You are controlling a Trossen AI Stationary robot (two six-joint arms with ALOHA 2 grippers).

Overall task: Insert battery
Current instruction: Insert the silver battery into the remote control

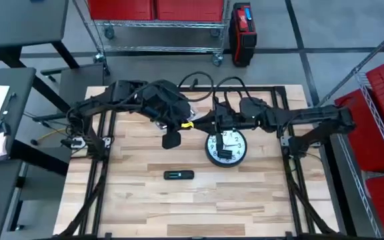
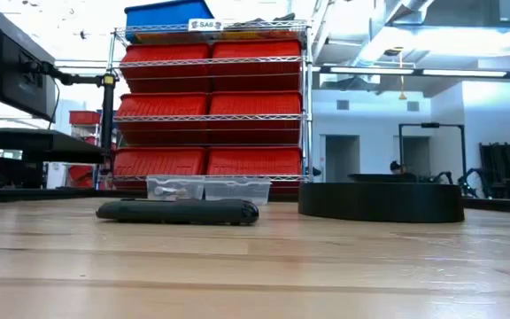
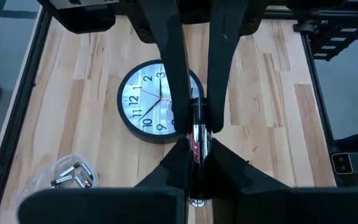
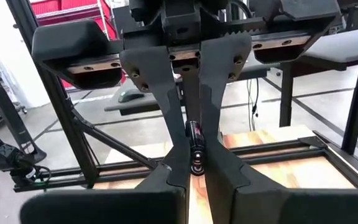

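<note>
A slim black battery with a red band (image 3: 195, 146) hangs in the air between my two grippers, which meet nose to nose above the table's middle, beside the clock. My left gripper (image 3: 194, 142) is shut on one end of it and my right gripper (image 4: 194, 157) on the other. The round black-rimmed clock (image 1: 227, 148) lies flat on the table, face up. A dark slim device (image 1: 179, 175) lies flat on the wood nearer the front edge, also seen in the low view (image 2: 180, 211). My left gripper pinches the battery's near end (image 3: 195, 163) between its two fingers, and the battery lies along them. The battery is lifted clear of the table, over the clock's rim. My right gripper pinches the battery's other end (image 4: 194, 148) between its two fingers, coming from the opposite side. The battery lies along these fingers too and bridges the two grippers.
A clear tub of loose batteries (image 3: 72, 176) lies on the wood near the clock. The black frame rails (image 1: 99, 167) run along both table sides. Red bin shelves (image 2: 211, 115) stand beyond the far edge. Bare wood (image 1: 199, 207) stretches toward the front.
</note>
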